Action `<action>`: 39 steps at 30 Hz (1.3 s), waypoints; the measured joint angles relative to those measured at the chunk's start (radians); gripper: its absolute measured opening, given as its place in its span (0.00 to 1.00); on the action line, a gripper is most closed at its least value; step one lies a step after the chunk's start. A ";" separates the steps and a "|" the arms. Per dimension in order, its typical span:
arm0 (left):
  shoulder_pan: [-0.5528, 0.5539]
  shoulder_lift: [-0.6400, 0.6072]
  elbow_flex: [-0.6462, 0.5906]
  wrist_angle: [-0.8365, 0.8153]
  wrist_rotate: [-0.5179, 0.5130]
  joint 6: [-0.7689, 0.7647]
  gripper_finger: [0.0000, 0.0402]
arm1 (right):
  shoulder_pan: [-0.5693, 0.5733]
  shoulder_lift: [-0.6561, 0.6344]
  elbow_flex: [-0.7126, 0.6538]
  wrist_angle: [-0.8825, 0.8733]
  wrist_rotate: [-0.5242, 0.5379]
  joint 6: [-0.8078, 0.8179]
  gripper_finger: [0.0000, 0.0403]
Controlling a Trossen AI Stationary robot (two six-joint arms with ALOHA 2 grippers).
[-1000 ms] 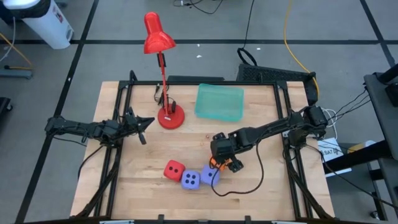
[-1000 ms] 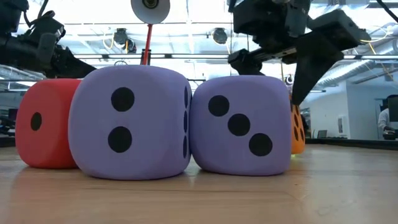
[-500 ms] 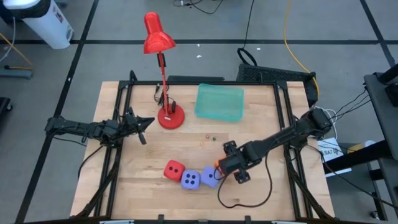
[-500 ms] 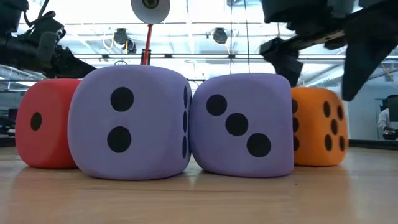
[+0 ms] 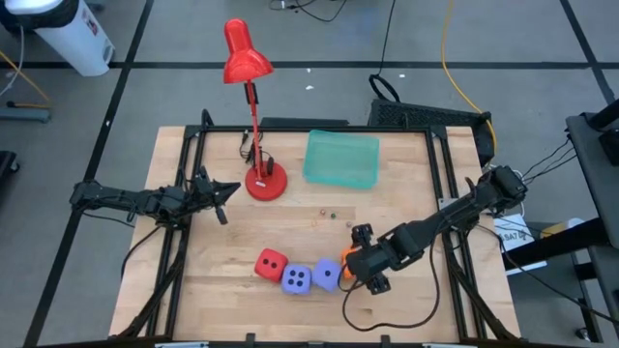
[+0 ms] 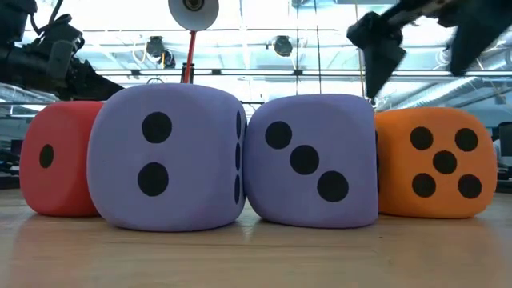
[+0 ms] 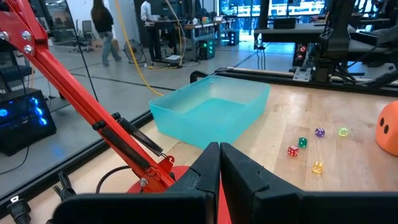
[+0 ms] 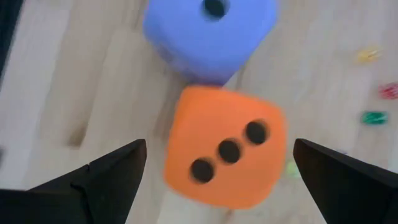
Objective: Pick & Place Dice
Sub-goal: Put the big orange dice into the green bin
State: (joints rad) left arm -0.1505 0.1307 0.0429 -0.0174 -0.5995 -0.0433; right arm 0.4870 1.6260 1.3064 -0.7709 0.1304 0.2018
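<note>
Overhead, right claw (image 8: 217,180) wide above orange die (image 8: 224,146)

The right pincer (image 8: 217,177) stands wide open over the wooden worktop (image 8: 56,93), its dark fingers (image 8: 106,177) apart on either side of the orange die (image 8: 224,146). That die shows three pips and touches a purple die (image 8: 208,34); tiny coloured dice (image 8: 376,93) lie nearby.

Four dice (image 6: 308,160), maybe five tiny ones (image 7: 303,142)

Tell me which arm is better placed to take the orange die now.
The right one. The right gripper hovers open directly over the orange die, its fingers on either side. The left gripper waits shut beside the lamp base, far from the dice.
</note>
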 joint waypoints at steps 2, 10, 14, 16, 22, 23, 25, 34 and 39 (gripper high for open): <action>0.000 0.000 0.000 0.000 0.000 0.000 0.05 | -0.006 -0.004 0.000 0.013 0.023 0.038 0.98; 0.000 0.000 0.000 0.000 0.024 0.008 0.05 | -0.029 0.021 0.002 0.007 -0.050 0.183 0.98; 0.000 0.000 0.000 0.000 0.024 0.012 0.05 | -0.029 0.058 0.002 0.004 -0.056 0.190 0.98; 0.000 0.000 0.000 0.000 0.024 0.012 0.05 | -0.029 0.086 0.002 -0.004 -0.043 0.187 0.98; 0.000 0.000 0.000 0.000 0.024 0.013 0.05 | -0.031 0.168 0.008 -0.008 -0.015 0.200 0.98; 0.000 0.000 0.000 0.000 0.024 0.013 0.05 | -0.029 0.184 0.008 -0.009 -0.017 0.200 0.98; 0.000 0.000 0.000 0.000 0.025 0.013 0.05 | -0.020 0.213 0.008 -0.011 -0.015 0.200 0.98; 0.000 0.000 0.000 0.000 0.026 0.014 0.05 | 0.021 0.339 0.014 0.042 -0.020 0.190 0.98; 0.000 0.000 0.000 0.000 0.026 0.014 0.05 | 0.027 0.320 0.010 0.018 0.026 0.210 0.98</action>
State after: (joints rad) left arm -0.1505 0.1310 0.0429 -0.0177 -0.5735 -0.0292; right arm 0.5139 1.9456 1.3163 -0.7525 0.1565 0.4118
